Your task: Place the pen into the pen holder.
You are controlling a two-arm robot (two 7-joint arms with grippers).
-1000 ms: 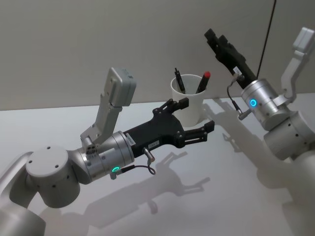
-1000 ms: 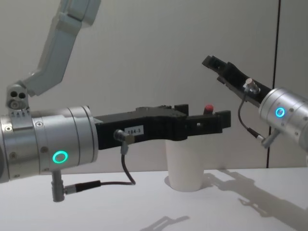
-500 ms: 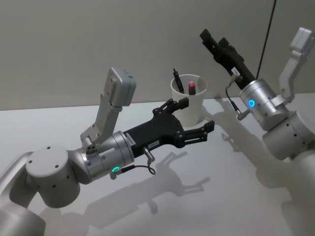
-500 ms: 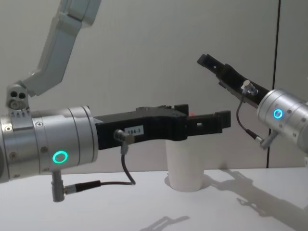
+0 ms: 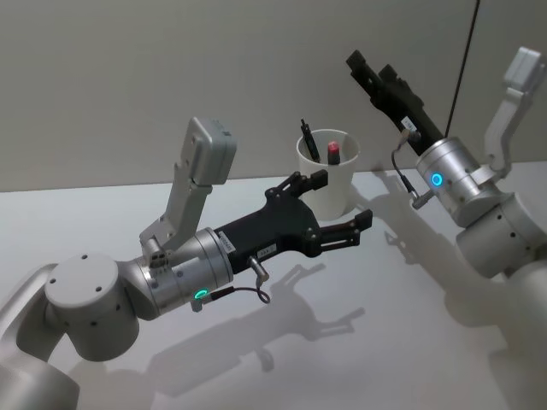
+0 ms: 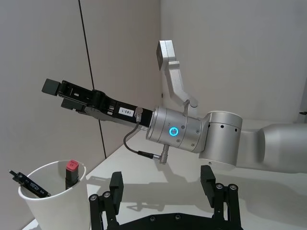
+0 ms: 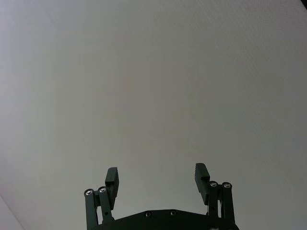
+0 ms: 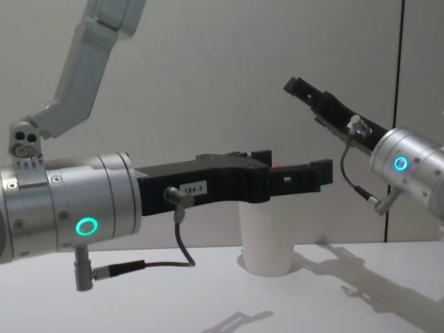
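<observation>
The pen holder (image 5: pixel 332 190), a white paper cup, stands at the back of the table by the wall. Inside it are a red-capped pen (image 5: pixel 332 152) and a black pen (image 5: pixel 308 141) leaning on the left rim. My right gripper (image 5: pixel 369 65) is raised above and to the right of the cup, open and empty, pointing at the wall (image 7: pixel 156 171). My left gripper (image 5: pixel 344 199) hovers open just in front of the cup, holding nothing. The left wrist view shows the cup (image 6: pixel 53 208), the red-capped pen (image 6: pixel 71 171) and the right gripper (image 6: pixel 53 88) above it.
The white table (image 5: pixel 393 333) spreads out in front of the cup. A grey wall (image 5: pixel 171 68) rises right behind it, with a thin dark vertical line (image 5: pixel 466 51) at the right. The chest view shows the cup (image 8: pixel 265 243) partly behind my left gripper (image 8: pixel 295 166).
A second ago the red-capped pen stood higher, leaning on the cup's right rim; it has dropped deeper into the cup. The right gripper has opened wider. The left arm has not moved.
</observation>
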